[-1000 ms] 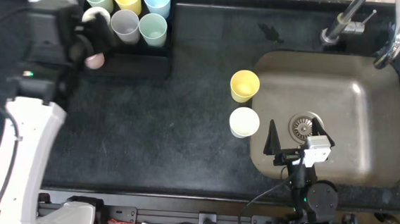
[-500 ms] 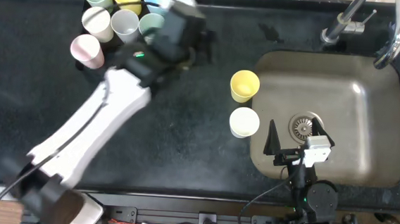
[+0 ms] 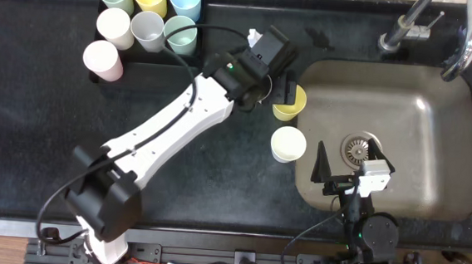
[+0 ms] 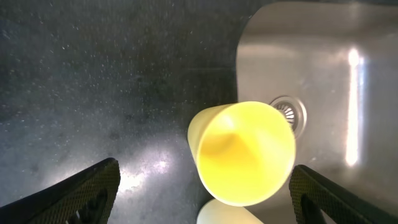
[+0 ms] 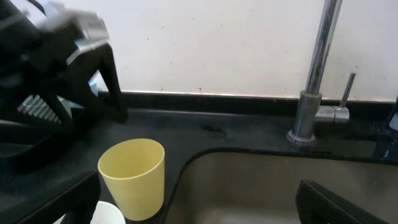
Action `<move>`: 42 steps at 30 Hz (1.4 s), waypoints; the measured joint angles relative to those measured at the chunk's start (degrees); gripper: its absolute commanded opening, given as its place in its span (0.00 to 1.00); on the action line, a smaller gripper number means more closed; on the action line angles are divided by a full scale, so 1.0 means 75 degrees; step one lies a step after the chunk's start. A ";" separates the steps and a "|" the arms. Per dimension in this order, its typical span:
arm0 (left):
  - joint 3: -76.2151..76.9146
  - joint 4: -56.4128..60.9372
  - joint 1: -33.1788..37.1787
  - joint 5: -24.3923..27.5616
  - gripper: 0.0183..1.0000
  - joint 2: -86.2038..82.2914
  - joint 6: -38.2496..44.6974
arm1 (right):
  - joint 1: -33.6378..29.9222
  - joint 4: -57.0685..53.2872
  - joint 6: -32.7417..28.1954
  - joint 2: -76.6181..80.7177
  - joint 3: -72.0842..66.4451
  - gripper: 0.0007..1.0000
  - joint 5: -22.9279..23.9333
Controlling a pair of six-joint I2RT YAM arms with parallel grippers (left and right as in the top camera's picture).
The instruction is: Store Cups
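Pink cup (image 3: 102, 59), smooth tapered plastic, upright far left in black tray. Left arm stretched diagonally right; end effector (image 4: 205, 166) released, fingers wide, over yellow cup (image 4: 245, 152) beside steel sink (image 3: 434, 162). Right end effector (image 5: 199, 180) released, high over basin.

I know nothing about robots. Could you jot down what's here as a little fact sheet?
Left hand: open, above the yellow cup
Right hand: open, over the sink
White cup: on the counter beside the yellow one
Cup cluster: far corner, pink cup at its edge
Left to store: yellow and white cups, apparently
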 measured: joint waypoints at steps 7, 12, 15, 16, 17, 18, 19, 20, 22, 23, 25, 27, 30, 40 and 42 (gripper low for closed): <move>0.0020 0.0087 0.0000 0.0064 0.86 0.0539 -0.0035 | 0.0000 0.0003 0.0000 0.0000 0.0000 1.00 0.0003; 0.0029 0.0356 0.0000 0.0105 0.75 0.0921 -0.0114 | 0.0000 -0.0003 -0.0003 0.0000 0.0000 1.00 0.0003; 0.0029 0.0527 0.0000 0.0119 0.50 0.1107 -0.0187 | 0.0000 0.0003 0.0000 0.0000 0.0000 1.00 0.0000; 0.0029 0.0565 0.0000 0.0125 0.45 0.1163 -0.0184 | 0.0000 0.0000 -0.0003 0.0000 0.0000 0.99 0.0003; 0.0029 0.0592 0.0000 0.0134 0.42 0.1201 -0.0175 | 0.0000 0.0003 -0.0003 0.0000 0.0000 1.00 0.0003; 0.0029 0.0618 0.0000 0.0134 0.39 0.1221 -0.0172 | 0.0000 0.0000 -0.0003 0.0000 0.0000 1.00 0.0006; 0.0029 0.0644 0.0000 0.0128 0.38 0.1233 -0.0169 | 0.0000 0.0000 0.0000 0.0000 0.0000 1.00 0.0003; 0.0029 0.0673 0.0000 0.0131 0.35 0.1236 -0.0163 | 0.0000 0.0000 0.0000 0.0000 0.0000 1.00 0.0003; 0.0038 0.0708 0.0000 0.0131 0.29 0.1236 -0.0166 | 0.0000 -0.0003 0.0000 0.0000 0.0000 1.00 0.0003; 0.0041 0.0729 0.0000 0.0131 0.21 0.1236 -0.0181 | 0.0000 0.0000 0.0000 0.0000 0.0000 1.00 0.0006; 0.0044 0.0784 0.0000 0.0137 0.06 0.1253 -0.0184 | 0.0000 0.0000 -0.0003 0.0000 0.0000 1.00 0.0003; 0.0044 0.0848 0.0000 0.0131 0.02 0.1300 -0.0169 | 0.0000 0.0000 -0.0003 0.0000 0.0000 1.00 0.0003; 0.0061 0.0874 0.0000 0.0149 0.02 0.1341 -0.0172 | 0.0000 0.0000 0.0000 0.0000 0.0000 1.00 0.0003; 0.0131 -0.0210 0.0087 -0.0720 0.02 0.0880 -0.0178 | 0.0000 0.0000 -0.0003 0.0000 0.0000 1.00 0.0003; 0.0128 -0.0475 0.0268 -0.1023 0.02 0.0446 -0.0178 | 0.0000 0.0000 0.0000 0.0000 0.0000 1.00 0.0003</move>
